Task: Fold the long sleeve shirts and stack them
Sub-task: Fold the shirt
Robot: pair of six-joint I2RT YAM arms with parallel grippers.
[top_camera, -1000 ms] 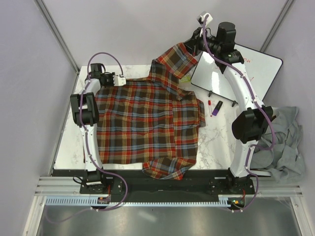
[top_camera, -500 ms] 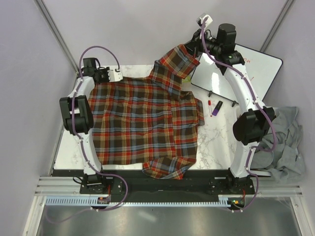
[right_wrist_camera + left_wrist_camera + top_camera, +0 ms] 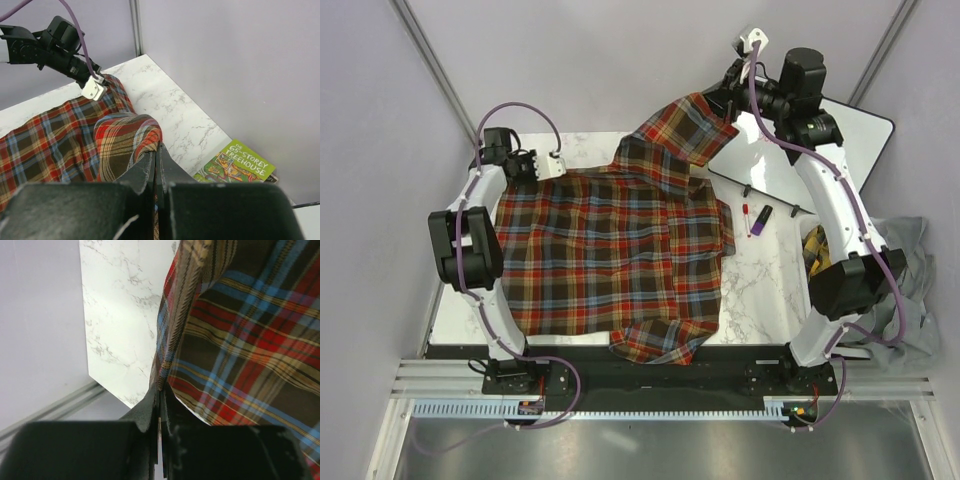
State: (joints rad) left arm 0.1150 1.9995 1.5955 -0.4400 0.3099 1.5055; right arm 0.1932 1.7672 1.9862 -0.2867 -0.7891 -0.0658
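A plaid long sleeve shirt (image 3: pixel 610 250) in red, brown and blue checks lies spread over the marble table (image 3: pixel 760 290). My left gripper (image 3: pixel 548 165) is shut on the shirt's far left edge, with the cloth (image 3: pixel 240 340) pinched between the closed tips (image 3: pixel 160 391). My right gripper (image 3: pixel 728 100) is shut on the far right part of the shirt, held up above the table's back edge. In the right wrist view that fold of plaid (image 3: pixel 120 145) bunches over the closed tips (image 3: pixel 157 147).
A white board (image 3: pixel 800 150) lies at the back right, with two small markers (image 3: pixel 757 218) beside it. A green book (image 3: pixel 240 167) lies near the back edge. A heap of grey cloth (image 3: pixel 905 290) hangs off the table's right side.
The right arm has moved up and to the right, lifting its part of the shirt. The left arm has drawn back to the left, stretching the far edge wider.
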